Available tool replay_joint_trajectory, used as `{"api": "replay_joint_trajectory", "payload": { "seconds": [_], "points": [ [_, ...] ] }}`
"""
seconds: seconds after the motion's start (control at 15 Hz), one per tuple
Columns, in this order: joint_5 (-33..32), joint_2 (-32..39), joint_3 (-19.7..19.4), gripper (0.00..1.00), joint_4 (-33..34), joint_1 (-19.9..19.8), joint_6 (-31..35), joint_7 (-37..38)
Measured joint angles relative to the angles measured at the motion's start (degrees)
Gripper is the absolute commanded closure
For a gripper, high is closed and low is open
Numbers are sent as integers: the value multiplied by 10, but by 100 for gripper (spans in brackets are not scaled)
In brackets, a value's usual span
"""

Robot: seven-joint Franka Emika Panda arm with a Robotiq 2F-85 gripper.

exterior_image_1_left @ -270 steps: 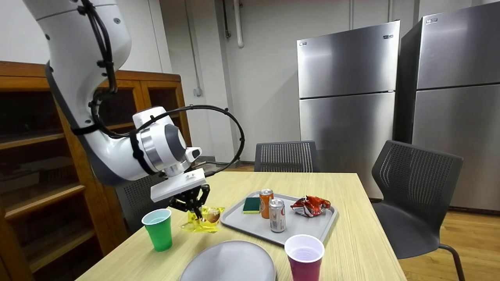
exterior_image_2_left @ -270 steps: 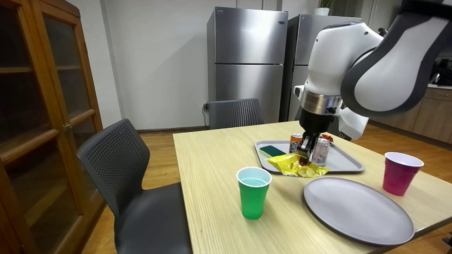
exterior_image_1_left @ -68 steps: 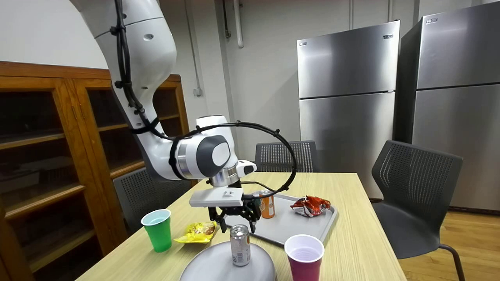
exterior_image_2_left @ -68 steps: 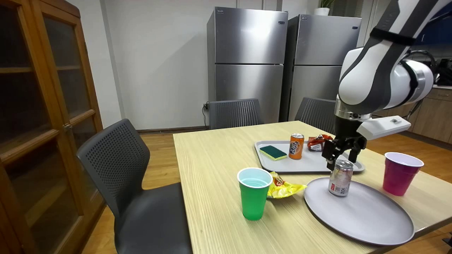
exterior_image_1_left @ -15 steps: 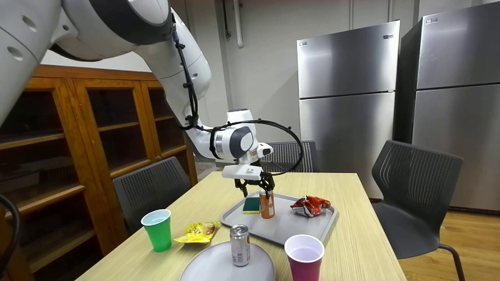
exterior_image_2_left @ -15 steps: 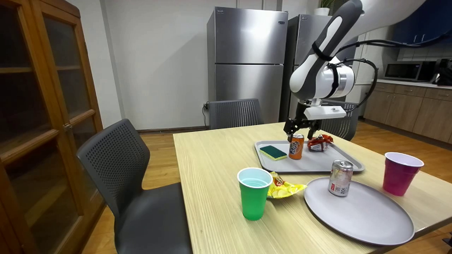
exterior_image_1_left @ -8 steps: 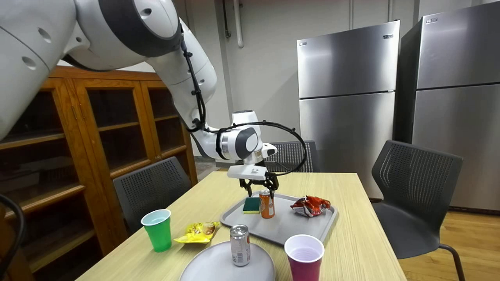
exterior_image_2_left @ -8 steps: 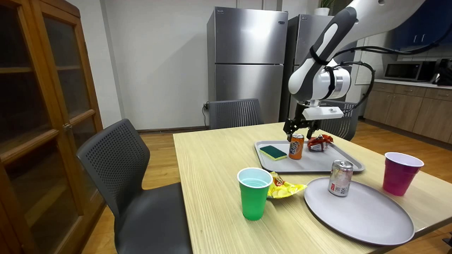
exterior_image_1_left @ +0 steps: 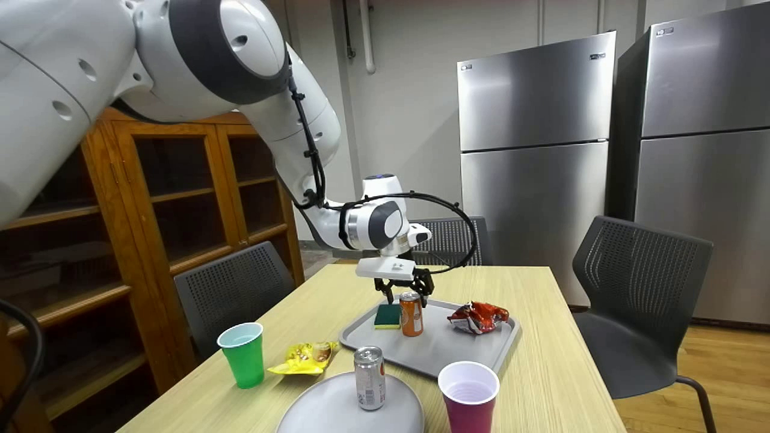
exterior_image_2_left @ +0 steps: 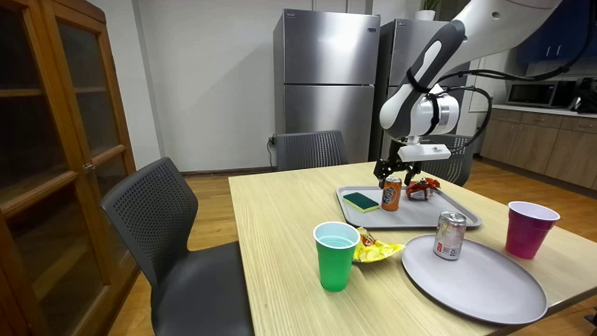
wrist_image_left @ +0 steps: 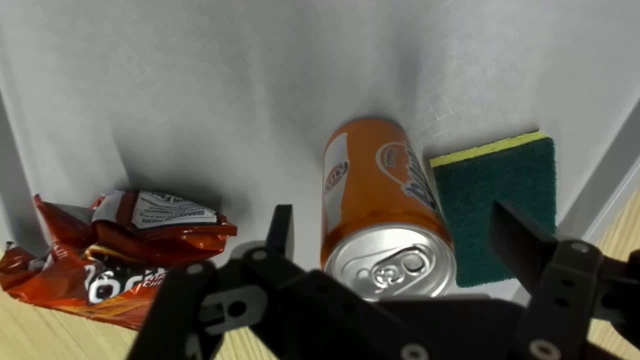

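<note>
My jaws shift slightly, remaining spread; one orange metal can [wrist_image_left: 386, 207] on one grey rectangular tray [wrist_image_left: 250, 85] shows between them, ungripped. Alignment appears improved. Left to right in an exterior view: one green plastic cup [exterior_image_2_left: 335, 263], one green-yellow sponge [exterior_image_2_left: 360, 201], one yellow packet [exterior_image_2_left: 376, 252], one red packet [exterior_image_2_left: 422, 189], one silver metal can [exterior_image_2_left: 450, 236], one round grey plate [exterior_image_2_left: 485, 294], one magenta plastic cup [exterior_image_2_left: 528, 235].

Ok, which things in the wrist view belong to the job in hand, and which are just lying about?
Likely in the job:
gripper, open
orange Fanta can, nearest it, on the gray tray

Likely lying about:
green scouring sponge
red snack bag
</note>
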Motion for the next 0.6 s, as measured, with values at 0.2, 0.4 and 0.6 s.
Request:
{"api": "replay_joint_trajectory", "payload": {
  "seconds": [0.2,0.4,0.6],
  "points": [
    [0,10,0,0,10,0,0,1],
    [0,16,0,0,18,0,0,2],
    [0,22,1,0,25,0,1,2]
  ]
}}
